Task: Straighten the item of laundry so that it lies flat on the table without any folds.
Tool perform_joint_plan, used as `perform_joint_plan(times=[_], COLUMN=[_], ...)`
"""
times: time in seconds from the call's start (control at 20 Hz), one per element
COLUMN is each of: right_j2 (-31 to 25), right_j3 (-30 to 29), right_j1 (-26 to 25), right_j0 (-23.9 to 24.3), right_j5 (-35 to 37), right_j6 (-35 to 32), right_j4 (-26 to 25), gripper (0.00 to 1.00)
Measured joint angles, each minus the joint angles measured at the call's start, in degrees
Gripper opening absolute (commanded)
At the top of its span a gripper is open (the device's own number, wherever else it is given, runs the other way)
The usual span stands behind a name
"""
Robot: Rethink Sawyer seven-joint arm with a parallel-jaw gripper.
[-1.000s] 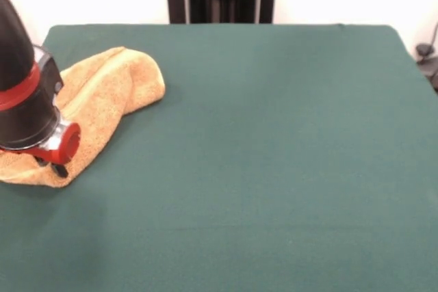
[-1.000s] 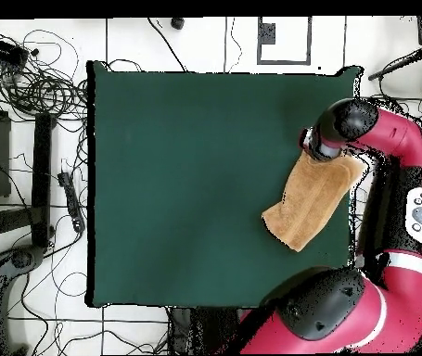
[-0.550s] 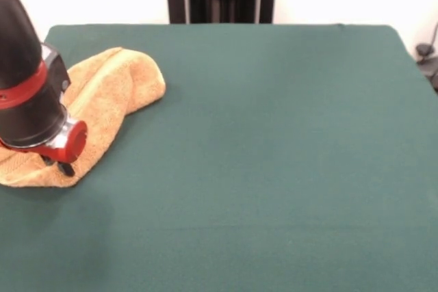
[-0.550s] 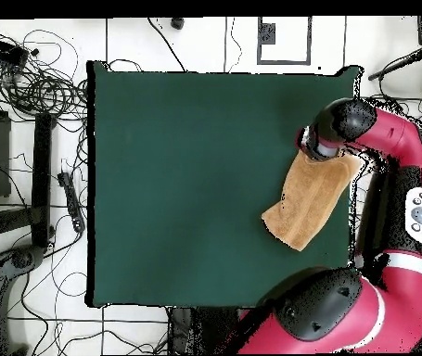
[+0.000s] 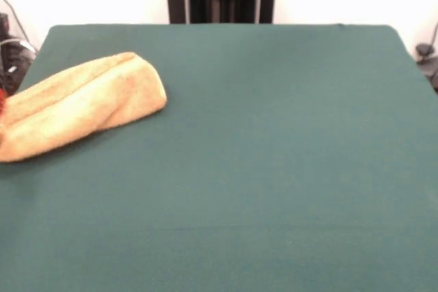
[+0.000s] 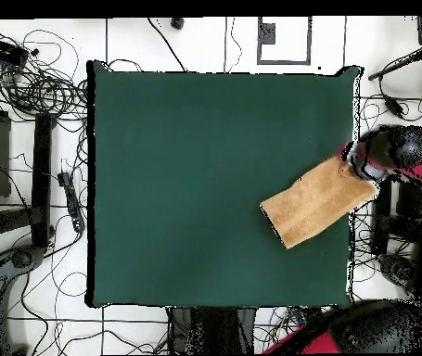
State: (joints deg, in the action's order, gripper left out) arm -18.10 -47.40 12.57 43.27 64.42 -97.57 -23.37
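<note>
Still spread wide and bare across most of the green table (image 5: 274, 169), with work confined to one side edge. Gone from above that edge within the last second, in the front view, is the red-and-black Sawyer arm (image 6: 395, 153), now swung outward and still moving just off the table's side in the overhead view. Dragged along with it, by the look of things: the golden-tan terry hand towel (image 5: 82, 111), drawn out into a longer, lower strip and turned to point more squarely at the table's edge, its outer end reaching that edge or just past it. Flatter than a second ago, then, but judged not yet finished: still doubled over, with a rounded fold at the end nearest the table's middle and a ridge along its length.

From the front, a clear look at the towel's thickness and that soft seam, and no more than a red sliver at the table's left margin where the arm may be. From overhead, the part the front view loses: the table (image 6: 205, 185) whole, the towel (image 6: 312, 209) as a slanted rectangle near the side edge, and the gripper (image 6: 353, 167) over the towel's outer corner at the table's rim. Still pinching the cloth. No tag or woven band made out.
</note>
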Motion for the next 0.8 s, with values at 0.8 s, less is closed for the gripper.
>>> perform_joint_plan(times=[0.8], right_j2=[0.01], right_j3=[-0.25], right_j1=[0.83], right_j0=[9.42], right_j5=[-0.29], right_j6=[1.48], right_j4=[-1.56], gripper=[0.00])
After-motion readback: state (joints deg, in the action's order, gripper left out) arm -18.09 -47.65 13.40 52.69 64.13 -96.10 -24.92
